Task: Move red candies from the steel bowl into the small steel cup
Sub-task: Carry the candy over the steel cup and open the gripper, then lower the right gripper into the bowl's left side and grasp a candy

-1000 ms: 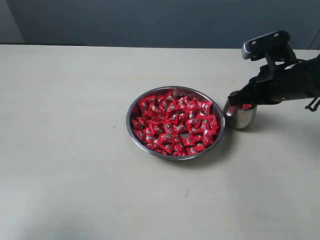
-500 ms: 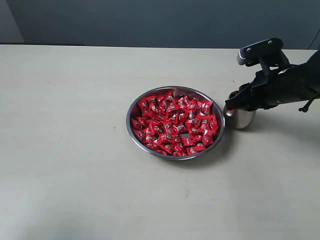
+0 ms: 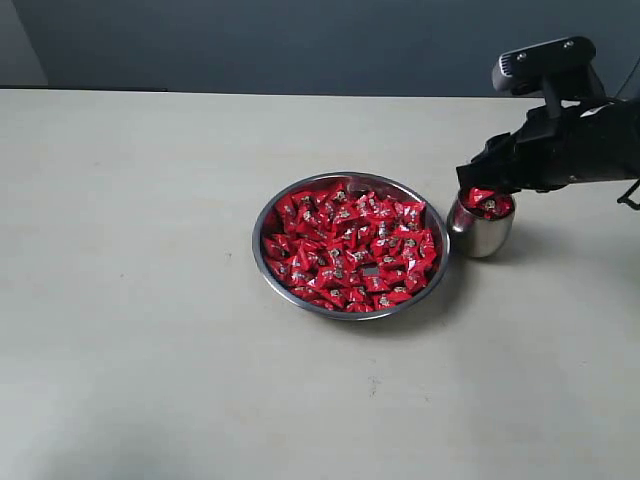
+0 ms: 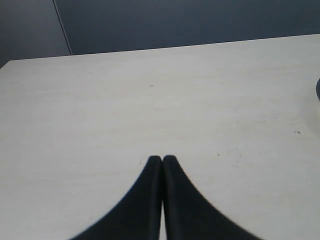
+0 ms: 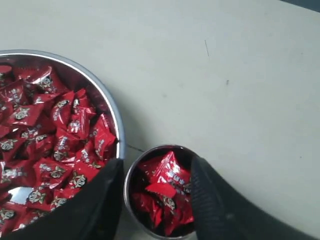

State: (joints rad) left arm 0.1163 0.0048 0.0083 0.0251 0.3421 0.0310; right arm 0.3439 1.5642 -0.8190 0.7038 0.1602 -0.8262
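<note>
The pale bench [image 3: 150, 320] carries everything. Near its middle sits the bowl [image 3: 256, 250], wide and shallow, filled almost to the rim with candies [image 3: 350, 245] in red wrappers. The black right arm [image 3: 590, 150] reaches in from the right edge of the exterior view and ends over the cup [image 3: 482, 235]. The cup stands upright just beside the bowl's right rim; I cannot tell whether the two touch. The right fingers [image 5: 102, 200] are spread, one on each side of the cup's mouth and just above it, pinching nothing. More candies lie heaped inside the cup, up to its rim. The left fingers [image 4: 145, 200] are pressed together over bare bench, with nothing between them.
</note>
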